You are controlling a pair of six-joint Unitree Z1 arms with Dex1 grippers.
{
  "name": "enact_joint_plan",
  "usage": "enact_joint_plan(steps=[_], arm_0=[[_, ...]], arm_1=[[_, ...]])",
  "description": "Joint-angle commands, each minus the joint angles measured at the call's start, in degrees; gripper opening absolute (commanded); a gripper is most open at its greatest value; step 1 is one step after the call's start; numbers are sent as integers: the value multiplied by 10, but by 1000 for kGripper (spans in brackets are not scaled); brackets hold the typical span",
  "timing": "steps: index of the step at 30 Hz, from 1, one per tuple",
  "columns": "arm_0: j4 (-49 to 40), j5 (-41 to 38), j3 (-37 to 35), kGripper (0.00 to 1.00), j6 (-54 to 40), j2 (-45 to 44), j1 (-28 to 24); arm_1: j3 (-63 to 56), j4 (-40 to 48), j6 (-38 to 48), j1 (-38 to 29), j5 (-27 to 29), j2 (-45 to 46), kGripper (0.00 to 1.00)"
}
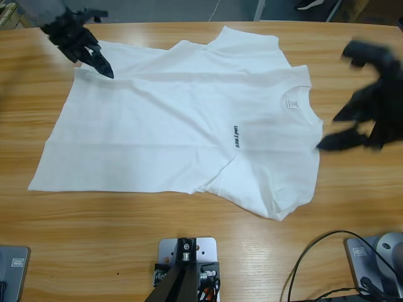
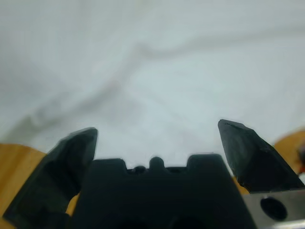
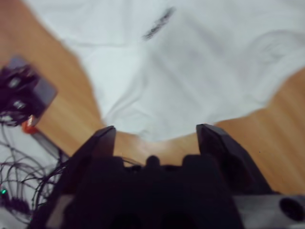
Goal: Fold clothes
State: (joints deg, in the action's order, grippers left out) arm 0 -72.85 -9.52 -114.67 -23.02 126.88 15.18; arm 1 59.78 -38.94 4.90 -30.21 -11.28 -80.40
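A white T-shirt [image 1: 182,126] lay spread on the wooden table [image 1: 189,226], collar to the right. The left gripper [image 1: 101,63] was above its upper-left corner, and the right gripper [image 1: 343,129] hung by the right sleeve, jaws apart.

The shirt [image 1: 182,126] is matt white cloth, soft-looking, with shallow creases and small dark printed lettering [image 1: 235,136] on the chest. A small label [image 1: 290,102] sits inside the collar. The desk [image 1: 189,239] is wood with a warm orange-brown grain in long streaks and a smooth, slightly glossy finish. The left pincer [image 2: 157,138] looks like matt black plastic with faceted faces; a piece of pale metal shows beside its body. The right pincer [image 3: 155,133] has the same dull black look.
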Motion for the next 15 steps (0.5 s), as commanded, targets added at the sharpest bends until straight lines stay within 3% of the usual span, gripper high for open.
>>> enact_joint_plan(steps=[1,3,7,13,15], arm_0=[[190,-13,365,1000,-4,-267,23],[238,-15,444,1000,12,-316,41],[281,-35,536,1000,85,-368,67],[316,-40,602,1000,127,-384,70],[320,-40,601,1000,135,-384,69]], arm_1=[[-154,119,77,-52,-24,21,637],[-170,156,78,-52,-16,8,608],[-193,240,82,-53,-35,-60,517],[-205,332,89,-62,-67,-153,506],[-217,355,86,-62,-72,-169,434]])
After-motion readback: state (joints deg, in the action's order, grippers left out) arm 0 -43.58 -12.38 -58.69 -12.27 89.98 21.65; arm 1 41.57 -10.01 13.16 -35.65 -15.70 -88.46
